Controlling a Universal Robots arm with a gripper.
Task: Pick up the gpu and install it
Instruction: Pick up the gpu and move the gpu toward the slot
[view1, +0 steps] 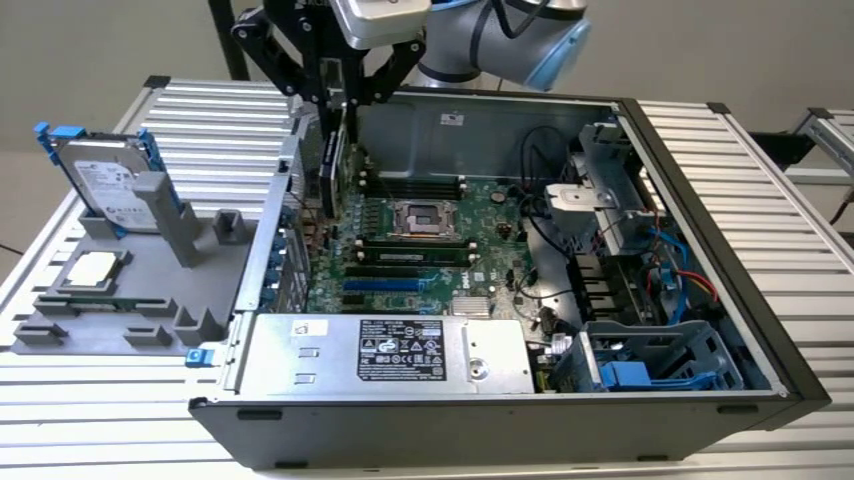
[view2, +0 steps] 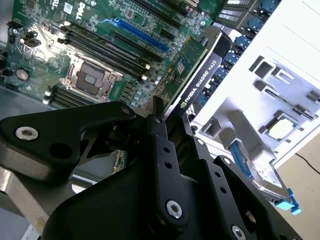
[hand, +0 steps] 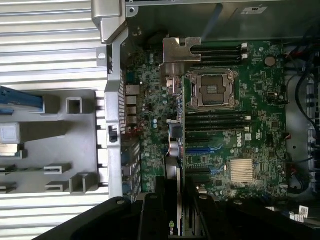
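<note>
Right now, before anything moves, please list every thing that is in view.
gpu: one, green and black, held on edge above the motherboard.
motherboard: one, green, inside the case.
power supply: one, silver, inside the case.
case: one, black, open, on the table.
hard drive: one, silver in blue frame, standing in the holder.
chip: one, silver, on the holder.
holder: one, grey, exterior view's left of the case.
table: one, pale slats.
gripper: one, black, shut on the gpu.

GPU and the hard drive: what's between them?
In the exterior view, the case's rear wall stands between the gpu, held by the end effector, and the hard drive.
</note>
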